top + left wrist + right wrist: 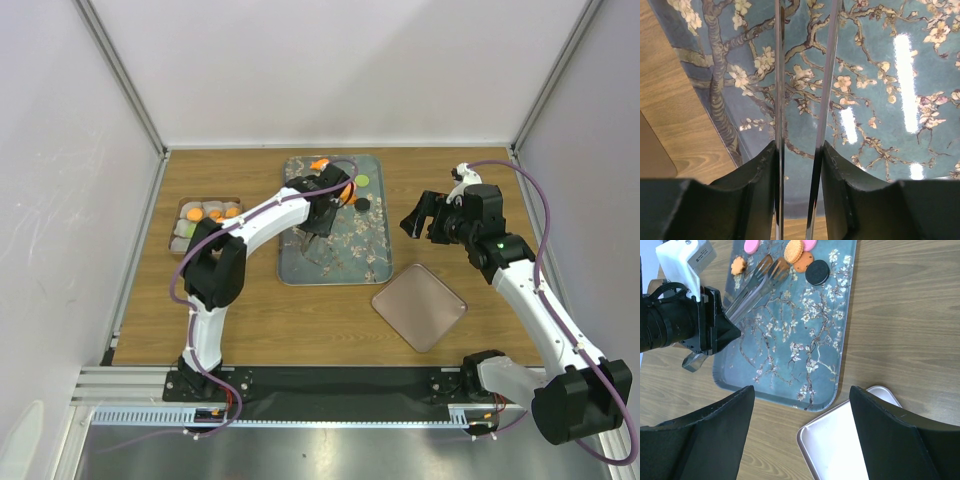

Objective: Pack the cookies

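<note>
Farthest left, a small brown rectangular box (206,200) sits on the wooden table (260,320), holding several flat cookies (193,213), orange and pale, too small to count. Next, the left gripper (799,155) has its jaws clamped on one pair of metal tongs (757,287), which reach over the large blossom-patterned blue tray (805,355) toward its far end. Loose there lie two pink discs (751,245), four orange pieces (793,251), one of them small and scalloped, one black disc (817,272) and, in the top view, one green disc (362,180). The tong tips sit among the orange ones. Right of the tray, the right gripper (800,395) hovers with its jaws wide apart, holding nothing. Near it lies one pale square tray with rounded corners (420,305).
</note>
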`<control>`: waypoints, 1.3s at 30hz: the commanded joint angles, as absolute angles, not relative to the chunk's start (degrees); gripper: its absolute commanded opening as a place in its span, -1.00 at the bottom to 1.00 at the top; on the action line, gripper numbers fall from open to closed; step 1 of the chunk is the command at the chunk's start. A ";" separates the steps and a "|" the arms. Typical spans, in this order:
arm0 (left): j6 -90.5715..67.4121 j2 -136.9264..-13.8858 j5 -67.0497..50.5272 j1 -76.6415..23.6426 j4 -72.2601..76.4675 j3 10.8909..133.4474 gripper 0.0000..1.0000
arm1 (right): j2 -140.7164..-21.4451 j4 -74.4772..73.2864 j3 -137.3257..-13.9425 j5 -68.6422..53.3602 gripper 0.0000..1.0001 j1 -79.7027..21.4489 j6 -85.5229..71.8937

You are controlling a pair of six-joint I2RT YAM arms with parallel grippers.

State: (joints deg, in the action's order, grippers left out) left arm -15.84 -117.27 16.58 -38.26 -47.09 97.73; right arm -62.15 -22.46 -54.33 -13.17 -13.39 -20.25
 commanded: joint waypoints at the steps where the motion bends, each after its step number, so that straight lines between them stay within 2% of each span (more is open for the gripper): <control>1: -14.59 -117.07 18.54 -38.76 -47.46 100.64 -0.30 | -60.64 -21.80 -55.11 -13.36 0.67 -13.45 -19.42; 16: -15.56 -101.61 20.74 -38.58 -47.63 93.70 -0.32 | -60.64 -21.80 -55.11 -13.45 0.67 -13.45 -19.42; 25: -18.02 -86.94 22.24 -36.30 -48.78 82.20 -0.30 | -61.00 -21.62 -55.11 -14.15 0.67 -13.62 -19.51; 34: -21.09 -67.87 20.04 -24.88 -50.71 67.08 -0.27 | -62.66 -20.92 -55.02 -16.17 0.66 -15.12 -20.21; 39: -23.02 -63.90 19.16 -18.38 -52.38 61.88 -0.29 | -63.89 -20.22 -54.93 -17.93 0.65 -15.73 -20.57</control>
